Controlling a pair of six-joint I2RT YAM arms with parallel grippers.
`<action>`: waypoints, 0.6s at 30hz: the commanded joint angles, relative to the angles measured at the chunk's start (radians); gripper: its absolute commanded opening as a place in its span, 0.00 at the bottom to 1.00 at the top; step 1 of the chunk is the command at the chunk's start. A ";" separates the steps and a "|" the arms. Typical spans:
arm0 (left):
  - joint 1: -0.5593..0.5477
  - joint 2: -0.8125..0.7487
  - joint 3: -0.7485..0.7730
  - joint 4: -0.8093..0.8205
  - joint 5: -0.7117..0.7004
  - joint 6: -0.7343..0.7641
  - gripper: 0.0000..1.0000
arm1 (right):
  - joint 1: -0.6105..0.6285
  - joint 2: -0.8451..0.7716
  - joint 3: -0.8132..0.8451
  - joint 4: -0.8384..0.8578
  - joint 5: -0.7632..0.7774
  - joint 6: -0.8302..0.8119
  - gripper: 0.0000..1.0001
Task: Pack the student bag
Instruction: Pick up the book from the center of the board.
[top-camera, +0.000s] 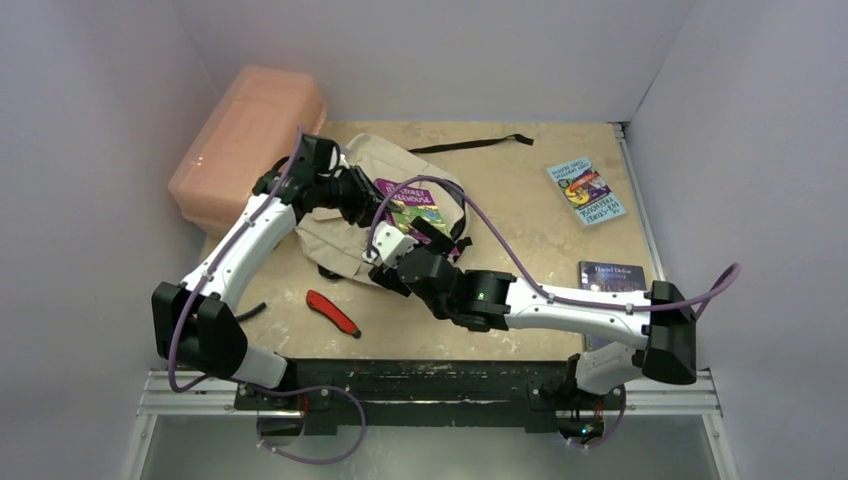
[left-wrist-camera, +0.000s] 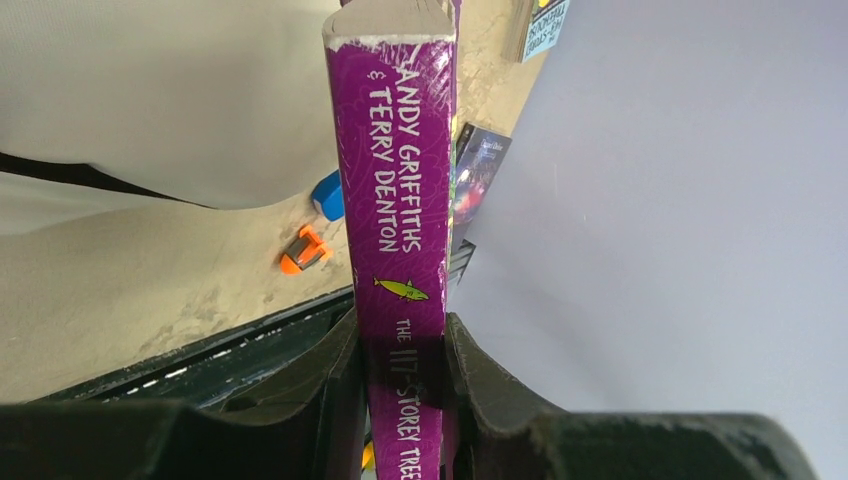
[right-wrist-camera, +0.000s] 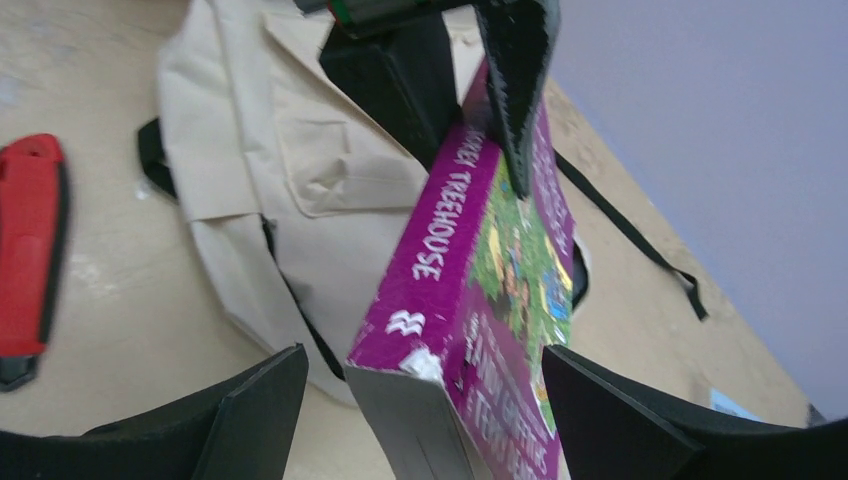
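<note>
Top view first. Shows the student bag (top-camera: 325, 235) lying flat on the desk (top-camera: 500, 340), left of centre, near a pink box (top-camera: 245, 140) at the far left. Shows the left hand (top-camera: 375, 197) clenched on a purple book (top-camera: 415, 205) held over the bag, and the right hand (top-camera: 410, 240) at the book's near end. Takes in also a red knife (top-camera: 332, 312) just beside the bag's near edge, a black strap (top-camera: 470, 144) trailing toward the far wall, and a blue book (top-camera: 586, 190) and a dark book (top-camera: 612, 276) well apart on the right.

Left wrist next. Looks straight at the purple book's spine (left-wrist-camera: 400, 200), pinched between both fingers (left-wrist-camera: 325, 390) with white lettering running along it. Places beige bag fabric (left-wrist-camera: 150, 100) at upper left. Picks out a small orange thing (left-wrist-camera: 303, 250) and a blue thing (left-wrist-camera: 328, 195) on the desk beyond, both too small to name.

Right wrist last. Catches the right hand released, with fingers (right-wrist-camera: 250, 410) spread wide to either side of the book's near corner (right-wrist-camera: 480, 300). Keeps clear of it on the spine side; contact on the cover side impossible to tell. Shows the book tilted above the bag (right-wrist-camera: 300, 170), its middle gripped by the left hand at the top of frame. Catches the red knife (right-wrist-camera: 30, 240) at the left edge.
</note>
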 joint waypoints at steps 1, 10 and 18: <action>0.020 -0.051 0.005 0.025 0.058 -0.033 0.00 | 0.019 -0.013 -0.018 0.113 0.239 -0.033 0.87; 0.027 -0.045 0.005 0.038 0.084 -0.044 0.00 | 0.021 -0.038 -0.110 0.231 0.251 -0.033 0.68; 0.025 -0.080 -0.028 0.060 0.092 -0.073 0.00 | 0.021 -0.024 -0.121 0.325 0.273 -0.053 0.22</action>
